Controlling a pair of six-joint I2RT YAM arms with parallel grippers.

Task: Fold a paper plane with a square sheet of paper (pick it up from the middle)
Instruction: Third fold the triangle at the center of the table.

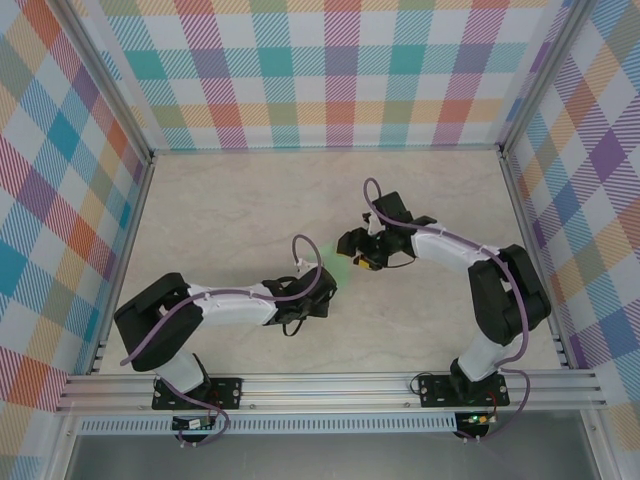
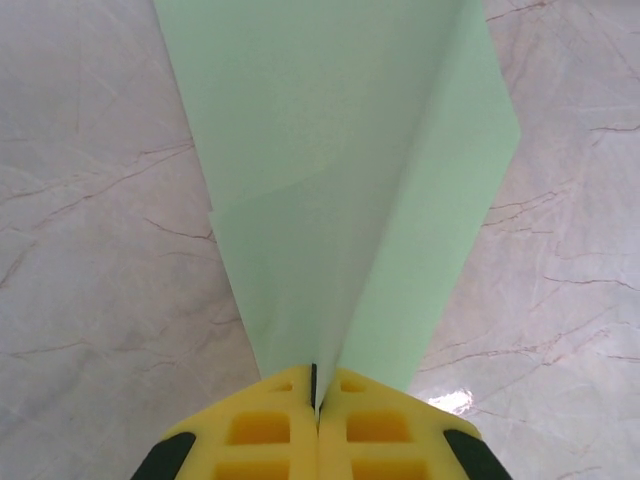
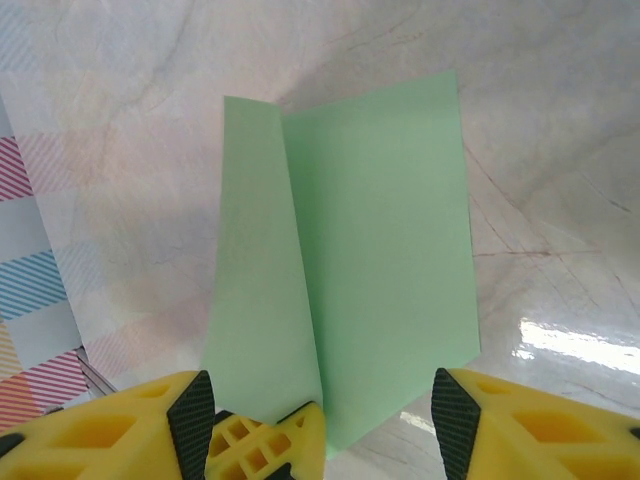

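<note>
The square sheet of paper (image 2: 340, 180) is pale mint green and folded along a centre crease into a V. It is held above the marble table, and in the top view a sliver of it (image 1: 336, 262) shows between the two grippers. My left gripper (image 2: 316, 400) is shut on the paper at the near end of the crease. My right gripper (image 3: 322, 420) is open, its black pads on either side of the paper (image 3: 370, 250) without touching it. The left gripper's yellow tip (image 3: 265, 445) shows between the right gripper's fingers. The sheet's far edge is cut off in the left wrist view.
The marble tabletop (image 1: 240, 210) is walled by plaid panels (image 1: 330, 70) at the back and both sides. An aluminium rail (image 1: 330, 388) runs along the near edge with both arm bases. The back plaid wall (image 3: 30, 300) shows at the left edge of the right wrist view.
</note>
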